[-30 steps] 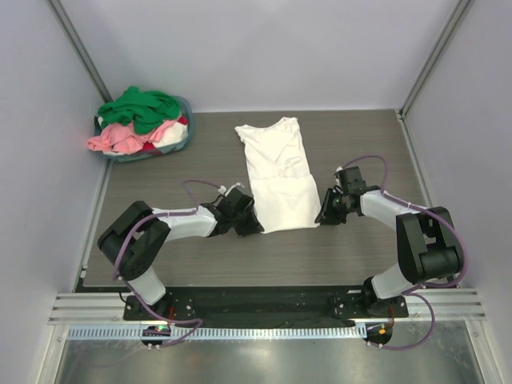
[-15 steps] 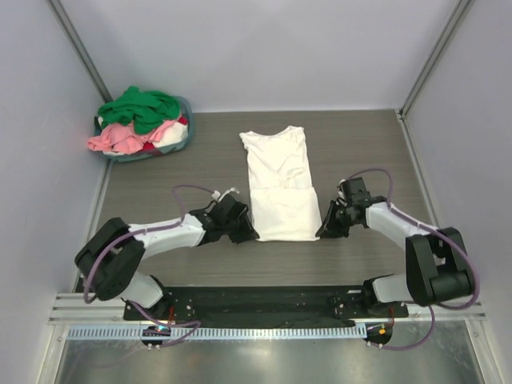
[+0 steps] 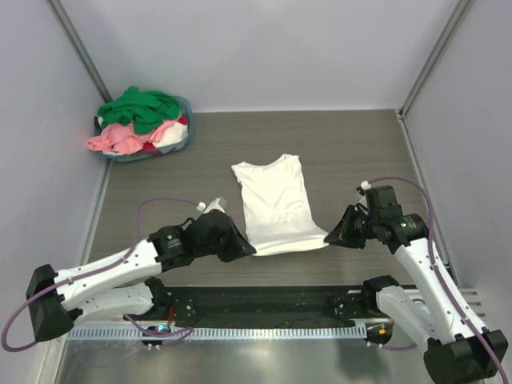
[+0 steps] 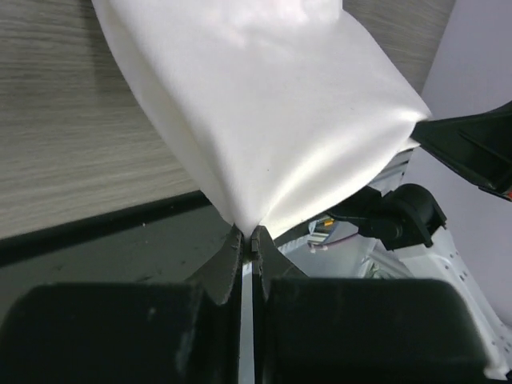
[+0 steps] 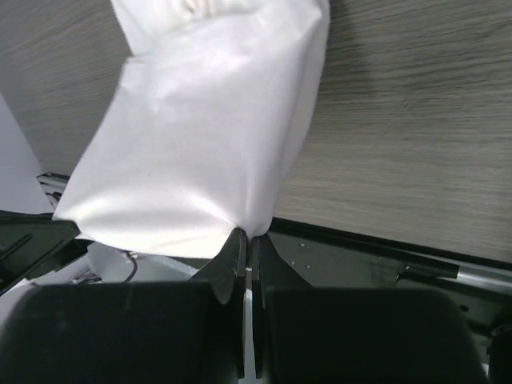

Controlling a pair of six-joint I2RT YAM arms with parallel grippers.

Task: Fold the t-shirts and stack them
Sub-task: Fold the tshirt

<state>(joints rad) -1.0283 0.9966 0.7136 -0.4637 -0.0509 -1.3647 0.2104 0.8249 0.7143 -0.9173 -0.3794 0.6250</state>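
White t-shirt (image 3: 274,200) lay on the table (image 3: 360,144), well apart from the basket (image 3: 136,156), on the side nearer the arm bases and toward the right arm. Its collar end pointed back toward the basket's side of the table and rested flat. The hem end, the edge farthest from the basket, was raised off the wood. It looked narrow, sleeves probably tucked in, though that could not be confirmed. Left gripper (image 4: 246,236) was pinched tight on one hem corner, with cloth fanning out from between the closed jaws. Right gripper (image 5: 247,238) was clamped the same way on the other corner, and the hem was stretched between them with a slight sag. The green shirt (image 3: 140,108) and pink shirt (image 3: 120,138) were heaped in the basket, untouched. The step was likely the crosswise fold, hem over to collar. To do it well, both grippers should travel together at equal height toward the basket's side, holding the hem taut so the cloth doesn't bunch. The hem should land square on the collar edge, and the corners should be let go only once the cloth lies flat. One arm getting ahead of the other risked a skewed fold.
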